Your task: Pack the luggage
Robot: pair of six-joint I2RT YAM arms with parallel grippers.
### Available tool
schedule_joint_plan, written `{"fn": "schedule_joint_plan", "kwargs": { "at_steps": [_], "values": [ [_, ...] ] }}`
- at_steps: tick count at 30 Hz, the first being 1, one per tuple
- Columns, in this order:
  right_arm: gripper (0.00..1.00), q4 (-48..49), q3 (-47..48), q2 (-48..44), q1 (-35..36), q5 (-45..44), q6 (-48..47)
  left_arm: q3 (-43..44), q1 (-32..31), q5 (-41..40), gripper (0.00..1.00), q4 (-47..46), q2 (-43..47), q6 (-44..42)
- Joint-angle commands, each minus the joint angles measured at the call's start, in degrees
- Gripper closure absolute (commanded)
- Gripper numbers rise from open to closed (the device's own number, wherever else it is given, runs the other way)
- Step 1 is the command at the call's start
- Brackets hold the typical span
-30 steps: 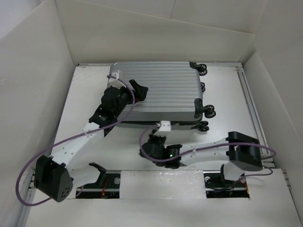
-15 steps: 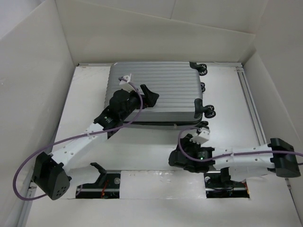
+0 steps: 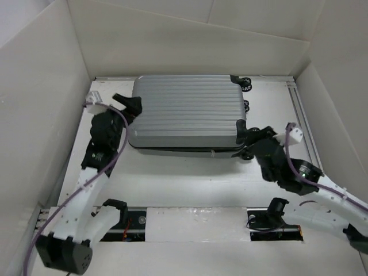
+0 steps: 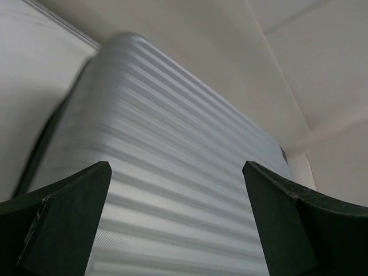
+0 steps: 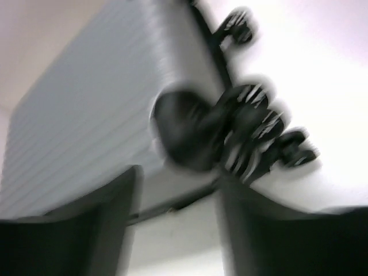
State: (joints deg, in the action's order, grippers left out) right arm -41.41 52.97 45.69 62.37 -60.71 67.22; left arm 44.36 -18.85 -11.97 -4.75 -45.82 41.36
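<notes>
The luggage (image 3: pixel 187 112), a silver-grey ribbed suitcase, lies flat and closed at the back middle of the table, its black wheels (image 3: pixel 248 135) on the right side. My left gripper (image 3: pixel 127 106) hangs open at the suitcase's left end. In the left wrist view the ribbed shell (image 4: pixel 172 144) fills the space beyond the wide-apart left gripper (image 4: pixel 175 192). My right gripper (image 3: pixel 256 138) is open beside the near right wheels. The right wrist view is blurred: the right gripper (image 5: pixel 178 201) frames the suitcase corner (image 5: pixel 86 109) and a wheel (image 5: pixel 250 129), holding nothing.
White walls enclose the table on the left, back and right. An aluminium rail (image 3: pixel 303 123) runs along the right side. Two black clamps (image 3: pixel 118 208) (image 3: pixel 275 211) sit at the near edge by the arm bases.
The left gripper drew back off the suitcase top to its left end and opened wider. The right arm swung from the suitcase's front to its near right wheels, and its jaws opened.
</notes>
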Motion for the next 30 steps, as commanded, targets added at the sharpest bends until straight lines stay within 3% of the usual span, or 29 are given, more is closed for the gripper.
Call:
{"fn": "schedule_joint_plan", "kwargs": {
  "at_steps": [1,2,4,5,6,9,10,13,15,17,21,23,27,28,30],
  "values": [
    [0.49,4.6,3.4,-1.8,-11.6,6.1,-17.8,6.0,12.4,10.1,0.01,1.2,-11.2,3.6],
    [0.71,5.7,4.1,-1.8,-19.3,8.6,-19.7,8.7,16.6,18.5,0.03,1.2,-13.9,4.4],
    [1.00,8.0,4.9,-0.3,-26.8,16.4,-23.3,9.5,29.0,28.5,0.11,-0.9,-20.9,8.2],
    [1.00,10.7,4.9,0.8,-34.5,23.5,-26.8,9.0,31.7,35.9,0.14,-6.1,-22.9,9.4],
    [1.00,11.5,5.5,2.1,-38.2,27.2,-28.0,9.0,33.9,37.8,0.16,-7.8,-24.7,10.1],
    [0.89,18.3,5.5,10.1,-51.7,39.0,-32.0,16.0,34.8,41.0,0.21,-5.1,-35.2,5.3],
    [0.85,19.3,7.7,13.2,-54.4,47.4,-32.0,17.8,34.1,42.1,0.22,-2.9,-38.0,3.7],
    [0.80,22.7,12.5,27.5,-57.9,59.2,-35.7,14.5,32.7,45.1,0.30,-7.0,-42.9,4.4],
    [0.80,17.5,21.9,39.1,-55.4,60.2,-39.3,10.2,31.4,45.7,0.34,-14.7,-43.4,7.1],
    [0.82,15.1,28.6,45.3,-50.3,58.6,-41.1,6.5,30.1,46.3,0.36,-16.4,-43.4,8.9],
    [0.87,19.0,31.3,53.3,-43.1,63.7,-41.7,-4.7,22.7,44.4,0.38,-25.0,-36.4,12.1],
    [0.87,21.5,33.8,56.7,-38.5,66.3,-43.7,-12.9,17.7,41.0,0.41,-25.6,-26.8,12.7],
    [0.84,14.4,53.2,68.4,-32.6,81.6,-47.4,-30.0,7.7,34.8,0.47,-24.7,-2.0,18.2],
    [0.84,11.9,64.8,74.2,-31.4,84.2,-48.0,-32.8,2.4,33.5,0.49,-20.3,9.5,20.7],
    [0.79,5.0,76.3,79.2,-27.8,86.6,-48.5,-36.2,-1.8,28.3,0.49,-9.8,21.0,21.6]
  ]
}}
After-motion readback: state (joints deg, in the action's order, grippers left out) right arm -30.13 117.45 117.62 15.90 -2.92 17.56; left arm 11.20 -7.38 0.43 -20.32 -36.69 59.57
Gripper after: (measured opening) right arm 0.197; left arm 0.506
